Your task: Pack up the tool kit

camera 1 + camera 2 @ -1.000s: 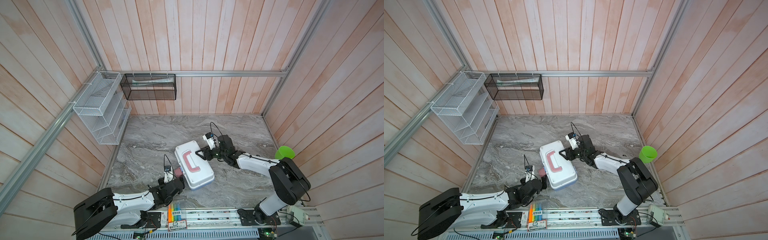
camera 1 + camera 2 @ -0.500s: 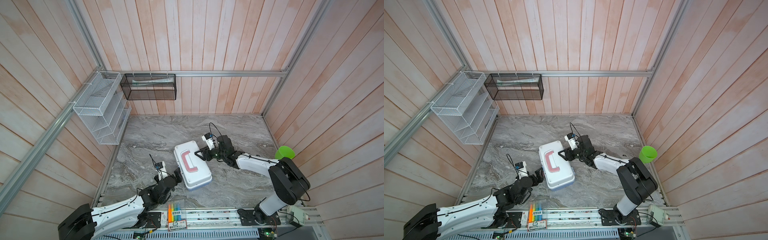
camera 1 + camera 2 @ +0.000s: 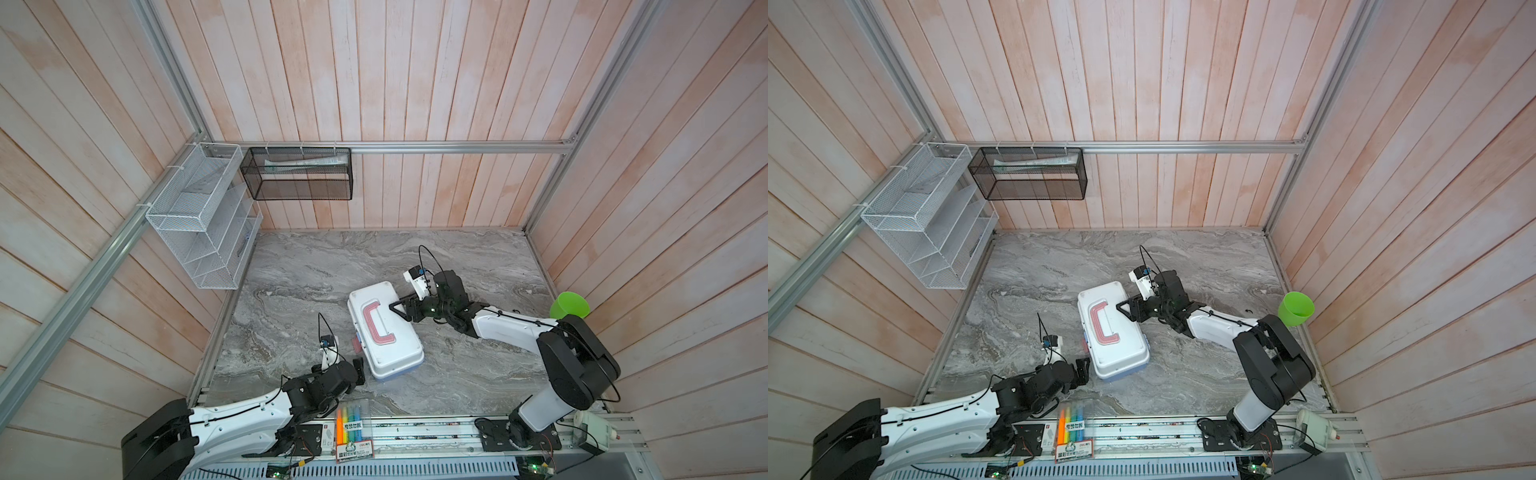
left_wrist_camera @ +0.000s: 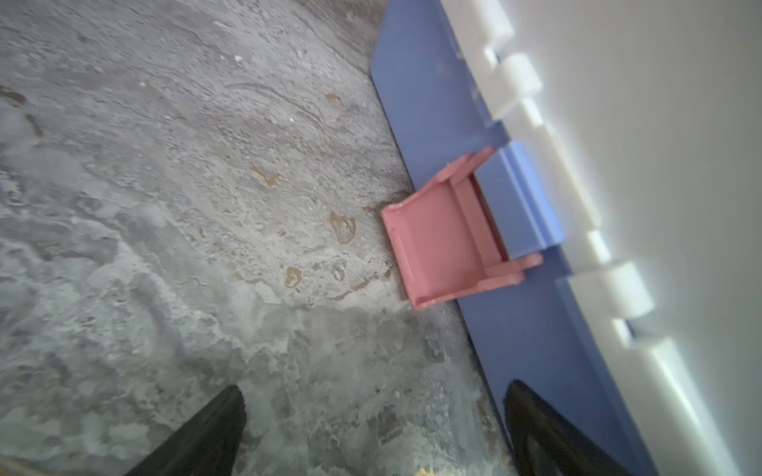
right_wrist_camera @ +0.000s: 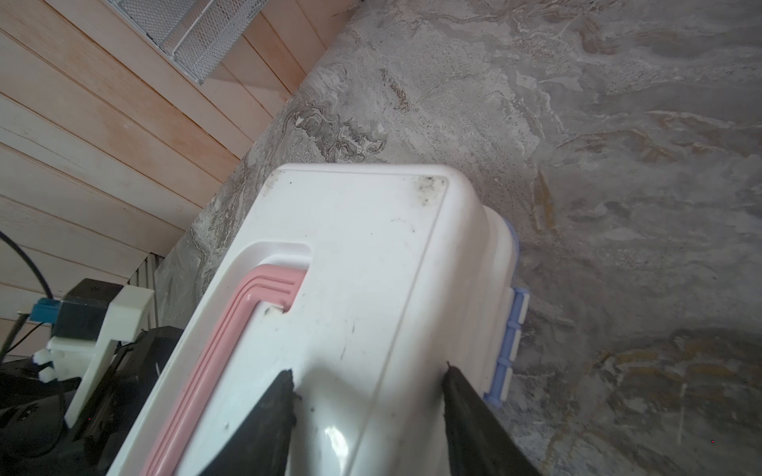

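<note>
The tool kit lies closed on the marble floor, its white lid over a blue base. The pink handle lies flat in its recess. My right gripper is open, both fingertips resting on the lid's far end, beside the handle. My left gripper is open and low at the case's near-left corner. One finger overlaps the blue base. Ahead of it the pink latch hangs away from the base. The case's contents are hidden.
A clear pack of coloured highlighters lies at the front edge by the left arm. A green cup sits at the right wall. A white wire rack and a black mesh basket hang on the walls.
My left arm swung out and back; its open gripper has slid from beside the pink latch toward the case's near corner. The case shifted slightly. The right gripper stayed on the lid.
</note>
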`<action>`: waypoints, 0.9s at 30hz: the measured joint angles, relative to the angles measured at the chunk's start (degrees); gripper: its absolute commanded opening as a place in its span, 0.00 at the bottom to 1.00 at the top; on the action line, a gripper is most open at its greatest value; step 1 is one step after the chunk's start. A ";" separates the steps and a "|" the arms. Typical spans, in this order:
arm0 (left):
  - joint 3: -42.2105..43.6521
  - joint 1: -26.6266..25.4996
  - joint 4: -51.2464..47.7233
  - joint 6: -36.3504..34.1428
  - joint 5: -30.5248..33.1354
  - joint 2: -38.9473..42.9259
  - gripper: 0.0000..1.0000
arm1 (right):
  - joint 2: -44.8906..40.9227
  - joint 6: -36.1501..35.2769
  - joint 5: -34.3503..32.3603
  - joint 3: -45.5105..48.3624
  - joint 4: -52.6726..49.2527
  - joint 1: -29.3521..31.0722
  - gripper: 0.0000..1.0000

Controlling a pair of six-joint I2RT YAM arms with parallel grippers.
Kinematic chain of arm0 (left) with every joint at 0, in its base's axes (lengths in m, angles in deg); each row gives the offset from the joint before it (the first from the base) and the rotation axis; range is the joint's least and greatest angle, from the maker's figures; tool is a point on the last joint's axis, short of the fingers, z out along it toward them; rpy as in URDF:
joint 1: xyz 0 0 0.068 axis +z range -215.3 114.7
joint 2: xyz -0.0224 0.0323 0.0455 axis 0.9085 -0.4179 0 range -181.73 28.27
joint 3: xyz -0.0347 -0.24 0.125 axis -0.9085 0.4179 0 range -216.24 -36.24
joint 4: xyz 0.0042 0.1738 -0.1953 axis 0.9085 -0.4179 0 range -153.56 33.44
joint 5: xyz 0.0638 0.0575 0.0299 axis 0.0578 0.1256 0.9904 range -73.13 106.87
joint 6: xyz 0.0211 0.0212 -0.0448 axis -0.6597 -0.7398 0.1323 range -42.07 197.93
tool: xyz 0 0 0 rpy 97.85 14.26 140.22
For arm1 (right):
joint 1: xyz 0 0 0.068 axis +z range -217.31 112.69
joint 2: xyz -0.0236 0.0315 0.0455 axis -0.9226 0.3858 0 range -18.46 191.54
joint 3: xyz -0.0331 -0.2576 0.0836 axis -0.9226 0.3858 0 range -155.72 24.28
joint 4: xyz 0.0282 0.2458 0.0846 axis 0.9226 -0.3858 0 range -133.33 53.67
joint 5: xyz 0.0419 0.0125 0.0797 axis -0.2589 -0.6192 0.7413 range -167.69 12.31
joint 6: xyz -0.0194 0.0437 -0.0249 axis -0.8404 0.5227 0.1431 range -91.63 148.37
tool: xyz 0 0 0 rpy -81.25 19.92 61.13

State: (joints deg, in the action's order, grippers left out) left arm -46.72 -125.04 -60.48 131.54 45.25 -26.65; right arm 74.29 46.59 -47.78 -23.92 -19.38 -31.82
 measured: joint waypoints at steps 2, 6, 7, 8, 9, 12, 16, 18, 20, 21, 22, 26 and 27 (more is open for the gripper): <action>0.33 0.00 3.52 -1.09 0.00 -1.73 1.00 | 0.00 -0.04 0.00 0.00 0.00 0.00 0.55; 0.37 0.02 9.05 -4.85 1.44 -6.38 1.00 | -0.02 -0.28 0.00 0.00 -0.09 -0.04 0.55; 0.31 0.02 9.86 -6.03 2.16 -7.52 1.00 | -0.02 -0.37 0.02 0.00 -0.20 -0.09 0.54; 0.11 0.02 10.29 -6.95 2.62 -8.44 1.00 | -0.02 -0.44 0.07 0.00 -0.26 -0.13 0.54; -0.24 0.02 10.60 -7.85 3.26 -9.55 1.00 | -0.07 -0.52 0.17 0.00 -0.28 -0.17 0.54; -1.66 0.04 11.39 -9.68 4.35 -12.90 1.00 | -0.28 -0.98 0.74 0.00 -0.92 -0.76 0.55; -2.49 0.72 13.22 -9.90 5.99 -16.04 1.00 | -1.22 -1.73 2.25 0.17 -2.67 -1.92 0.55; -2.49 2.60 14.84 -10.16 6.27 -17.09 1.00 | -1.84 -2.03 2.73 0.33 -3.87 -2.36 0.55; -2.56 4.00 15.72 -10.56 6.51 -17.70 1.00 | -2.23 -2.32 3.04 0.44 -4.68 -2.60 0.55; -2.69 4.74 15.72 -10.73 6.62 -17.88 1.00 | -2.36 -2.38 3.17 0.55 -4.90 -2.62 0.55; -2.80 5.49 15.63 -10.78 6.78 -18.01 1.00 | -2.45 -2.38 3.23 0.59 -5.01 -2.64 0.55; -3.10 6.82 14.60 -10.51 7.48 -18.03 1.00 | -2.54 -2.38 3.45 0.74 -5.01 -2.64 0.55; -3.26 6.82 14.05 -10.32 7.50 -18.03 1.00 | -2.54 -2.36 3.48 0.76 -4.98 -2.64 0.55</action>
State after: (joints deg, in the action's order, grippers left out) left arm -49.97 -118.22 -46.43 121.22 52.75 -44.68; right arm 71.76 44.23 -44.31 -23.16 -24.37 -34.47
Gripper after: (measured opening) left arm 0.996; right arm 0.550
